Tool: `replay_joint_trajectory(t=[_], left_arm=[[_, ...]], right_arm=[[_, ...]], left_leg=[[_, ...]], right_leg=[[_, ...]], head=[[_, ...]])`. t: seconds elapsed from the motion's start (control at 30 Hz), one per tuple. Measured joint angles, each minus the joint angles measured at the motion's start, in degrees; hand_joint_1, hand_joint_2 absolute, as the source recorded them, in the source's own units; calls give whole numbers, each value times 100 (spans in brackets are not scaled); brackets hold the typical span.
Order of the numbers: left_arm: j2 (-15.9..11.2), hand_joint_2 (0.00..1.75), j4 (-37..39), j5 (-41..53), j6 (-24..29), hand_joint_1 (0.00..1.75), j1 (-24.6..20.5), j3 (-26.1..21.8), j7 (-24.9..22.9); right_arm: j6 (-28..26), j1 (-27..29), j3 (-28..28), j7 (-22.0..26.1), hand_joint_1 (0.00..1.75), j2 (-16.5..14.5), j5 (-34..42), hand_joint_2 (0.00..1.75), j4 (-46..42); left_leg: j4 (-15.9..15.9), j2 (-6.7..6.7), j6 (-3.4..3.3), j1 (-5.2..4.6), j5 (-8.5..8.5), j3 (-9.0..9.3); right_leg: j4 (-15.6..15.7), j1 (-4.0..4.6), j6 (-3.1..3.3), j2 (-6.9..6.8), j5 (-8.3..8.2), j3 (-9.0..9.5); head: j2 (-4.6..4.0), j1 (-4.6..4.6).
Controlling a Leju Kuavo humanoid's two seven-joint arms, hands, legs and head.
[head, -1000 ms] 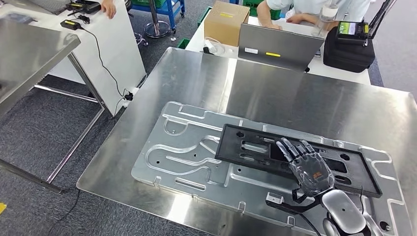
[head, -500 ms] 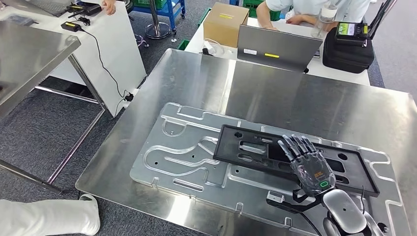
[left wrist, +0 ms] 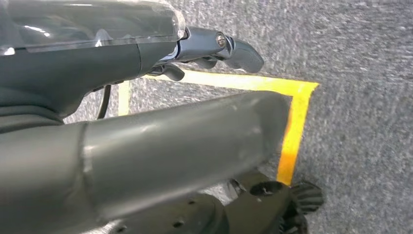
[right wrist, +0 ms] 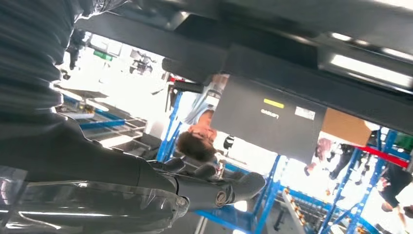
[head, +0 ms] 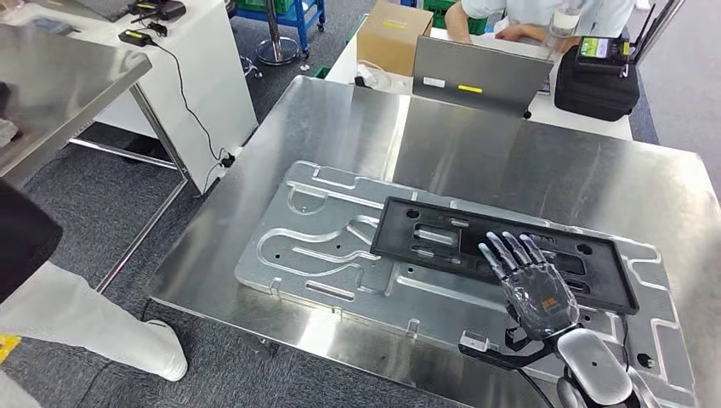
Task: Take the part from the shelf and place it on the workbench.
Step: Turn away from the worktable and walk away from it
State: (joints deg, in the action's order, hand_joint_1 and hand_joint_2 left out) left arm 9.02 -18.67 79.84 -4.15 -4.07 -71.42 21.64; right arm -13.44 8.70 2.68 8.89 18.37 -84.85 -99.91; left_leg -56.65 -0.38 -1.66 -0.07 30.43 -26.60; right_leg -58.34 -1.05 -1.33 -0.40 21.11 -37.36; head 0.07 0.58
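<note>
Your part (head: 502, 252), one flat black frame with slots and holes, lies on the single large silver plate (head: 340, 255) that rests on the workbench (head: 510, 161), toward the plate's right half and well inside the bench's edges. From the head view you see the right hand (head: 529, 280) held flat just above the part's near right portion, fingers (head: 500, 255) straight and slightly spread, gripping nothing; whether the fingertips touch the black surface you cannot tell. The right wrist view gives you what the head view does not: a turned, low look across the bench, with the hand's dark fingers (right wrist: 214, 187) extended and the back of one grey laptop (right wrist: 268, 117) beyond, a seated person behind it. The left wrist view looks at grey carpet with a corner of yellow tape (left wrist: 292, 122); the left hand (left wrist: 214, 48) shows there with its fingers curled in on nothing. Back in the head view, count one cardboard box (head: 393, 36), one black case (head: 595, 81) and the same laptop along the bench's far edge. You have bare steel on the bench beyond the plate and to its left. A person's white trouser leg (head: 85, 323) stands on the floor just off the bench's near left corner, and a second steel table (head: 59, 85) sits to the left.
</note>
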Motion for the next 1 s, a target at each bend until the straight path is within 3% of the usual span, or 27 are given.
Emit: replay_joint_trajectory(t=[0.07,0.1,0.17,0.2,0.23,0.27,0.3,0.37,0.43,0.5,0.57,0.63,0.67,0.7,0.73,0.77,0.8,0.83,0.87,0.93,0.97,1.0], left_arm=[[2,0,0,0,-4,0,-2,-2,-4],[2,0,0,0,-7,0,-3,-3,-5],[-1,0,0,0,-9,0,-3,-3,-5],[-1,0,0,0,-9,0,-1,-3,-5],[-1,0,0,0,-9,0,0,-3,-5],[-1,0,0,1,-12,0,0,-3,-5],[-1,0,0,1,-14,0,0,-3,-5],[10,0,0,3,-21,0,-6,-3,-5],[27,0,0,3,-24,0,-12,-3,-7],[34,0,0,3,-24,0,-7,-4,-11],[32,0,0,3,-24,0,-2,-10,-21],[31,0,0,3,-24,0,3,-17,-36],[33,0,0,2,-24,0,5,-20,-45],[36,0,0,1,-24,0,6,-22,-51],[38,0,0,1,-24,0,6,-25,-59],[40,0,0,-1,-24,0,6,-28,-67],[40,0,0,-2,-23,0,5,-31,-71],[40,0,-1,-3,-23,0,2,-33,-75],[40,0,-3,-5,-22,0,-4,-36,-77],[42,0,-8,-10,-19,0,-17,-40,-80],[44,0,-10,-13,-18,0,-20,-44,-83],[48,0,-11,-16,-17,0,-13,-52,-85]], right_arm=[[2,32,3,-3,0,-10,0,175,0],[4,44,5,-4,0,-14,0,175,0],[7,58,9,-4,0,-24,-1,175,0],[8,64,10,-4,0,-28,-1,175,0],[8,73,10,-4,0,-32,-2,175,0],[9,80,10,-4,0,-36,-2,175,0],[8,83,10,-4,0,-38,-2,175,0],[7,79,11,-4,0,-42,-2,175,-5],[3,75,15,-7,0,-47,-4,175,-16],[0,83,18,-14,0,-56,-14,175,-24],[-1,93,15,-43,0,-80,-63,175,-31],[-3,116,10,-114,0,-126,-148,175,-42],[-7,135,7,-159,0,-162,-193,175,-49],[-10,156,4,-200,0,-203,-232,175,-56],[-15,178,2,-239,0,-250,-272,175,-62],[-19,203,-1,-281,0,-301,-311,175,-73],[-22,227,-1,-311,0,-344,-343,175,-86],[-29,250,-1,-341,0,-388,-369,175,-107],[-38,275,0,-368,0,-426,-385,175,-137],[-71,322,9,-422,0,-502,-399,175,-205],[-90,347,14,-452,0,-540,-402,175,-237],[-106,374,18,-482,0,-581,-404,175,-268]], left_leg=[[37,30,-92,7,-145,-95],[52,47,-129,16,-224,-169],[42,65,-171,0,-351,-334],[28,69,-175,-11,-413,-426],[8,72,-173,-21,-467,-516],[-18,73,-168,-28,-516,-606],[-47,73,-157,-32,-556,-686],[-110,71,-127,-38,-623,-801],[-134,69,-67,-33,-690,-847],[-110,68,16,-24,-773,-862],[-199,58,95,-16,-658,-925],[-630,49,157,5,-169,-1080],[-997,48,184,16,130,-1183],[-1367,48,209,30,330,-1259],[-1634,48,230,41,391,-1272],[-1757,49,245,53,333,-1203],[-1643,49,249,61,173,-1023],[-1330,48,239,67,31,-738],[-889,47,220,62,-5,-384],[-155,42,147,35,100,122],[15,39,105,16,154,212],[58,39,54,7,129,185]], right_leg=[[-98,-25,-58,17,167,-75],[-319,-31,-77,24,419,-165],[-1033,-30,-102,27,1003,-373],[-1385,-28,-109,27,1185,-432],[-1573,-25,-107,28,1223,-405],[-1561,-20,-97,28,1149,-270],[-1336,-13,-77,28,1014,-27],[-508,26,-1,32,878,620],[45,76,76,33,913,978],[138,94,142,31,867,975],[189,65,222,15,739,893],[212,38,279,-3,601,754],[204,40,294,-4,536,662],[189,42,294,-8,468,562],[168,43,287,-11,401,455],[141,43,275,-15,332,340],[110,43,259,-17,273,232],[74,42,241,-18,219,138],[36,48,217,-19,172,59],[-15,55,155,-28,78,-27],[-14,56,119,-35,24,-40],[7,53,78,-40,-41,-46]], head=[[0,2],[0,3],[0,3],[0,3],[0,2],[0,2],[0,2],[0,2],[0,1],[0,1],[0,-1],[0,-2],[0,-3],[0,-3],[0,-3],[0,-3],[0,-3],[0,-3],[0,-3],[0,-1],[0,-1],[0,1]])
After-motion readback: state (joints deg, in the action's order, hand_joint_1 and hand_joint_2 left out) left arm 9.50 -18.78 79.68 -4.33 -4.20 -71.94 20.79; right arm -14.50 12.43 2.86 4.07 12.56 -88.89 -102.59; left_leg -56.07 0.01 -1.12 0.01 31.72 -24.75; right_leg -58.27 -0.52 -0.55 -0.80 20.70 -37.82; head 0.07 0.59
